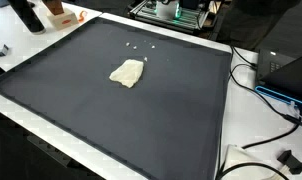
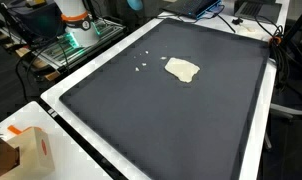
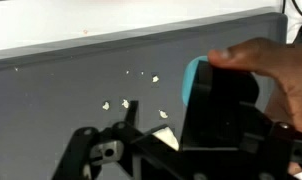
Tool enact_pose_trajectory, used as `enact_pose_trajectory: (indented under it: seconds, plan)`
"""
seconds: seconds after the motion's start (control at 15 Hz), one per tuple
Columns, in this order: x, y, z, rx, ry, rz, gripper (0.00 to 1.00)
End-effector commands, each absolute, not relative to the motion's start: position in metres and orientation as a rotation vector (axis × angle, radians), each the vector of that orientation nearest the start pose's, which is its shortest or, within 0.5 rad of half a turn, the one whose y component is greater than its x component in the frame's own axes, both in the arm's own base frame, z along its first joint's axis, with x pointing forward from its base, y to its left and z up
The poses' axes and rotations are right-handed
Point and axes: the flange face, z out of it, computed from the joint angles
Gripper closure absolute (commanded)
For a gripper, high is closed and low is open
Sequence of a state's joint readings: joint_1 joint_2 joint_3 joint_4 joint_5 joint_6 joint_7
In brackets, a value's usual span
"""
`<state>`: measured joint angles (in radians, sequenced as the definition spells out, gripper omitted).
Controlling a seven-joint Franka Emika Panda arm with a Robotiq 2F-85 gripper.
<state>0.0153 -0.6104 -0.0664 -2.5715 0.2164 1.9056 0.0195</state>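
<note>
One pale lump (image 1: 127, 73) and at least four crumbs (image 1: 135, 47).

You are working under soft, even room light; the dark mat (image 1: 141, 120) is giving almost no glare, and the wrist view's foreground is blurring.

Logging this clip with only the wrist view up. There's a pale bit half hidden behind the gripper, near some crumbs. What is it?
Observer: A cream lump, flattish and in one piece, lying near the middle of the mat.
Operator: Do the crumbs touch it?
Observer: No. In both exterior views the crumbs lie clear of it, with bare mat between, nearer one edge.
Operator: Anything off the mat?
Observer: A tan box stands just past one corner of the mat.
</note>
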Motion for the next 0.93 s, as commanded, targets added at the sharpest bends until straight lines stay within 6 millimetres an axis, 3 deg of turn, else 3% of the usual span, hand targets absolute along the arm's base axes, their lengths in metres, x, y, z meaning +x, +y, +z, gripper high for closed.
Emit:
enact_pose_trajectory:
  seconds: [0.0,0.13,0.2,0.33,0.67,0.87]
  plan:
    - [0.3560,-0.0034,0.4597,-2.893,0.195,0.083,0.00]
    - [0.3554,-0.0043,0.4569,-2.895,0.189,0.079,0.02]
    - [0.3559,-0.0038,0.4581,-2.898,0.192,0.080,0.26]
    - [0.3540,-0.0030,0.4562,-2.895,0.193,0.074,0.30]
    - [0.3547,-0.0042,0.4547,-2.896,0.183,0.071,0.70]
    - [0.3525,-0.0056,0.4507,-2.869,0.197,0.061,0.74]
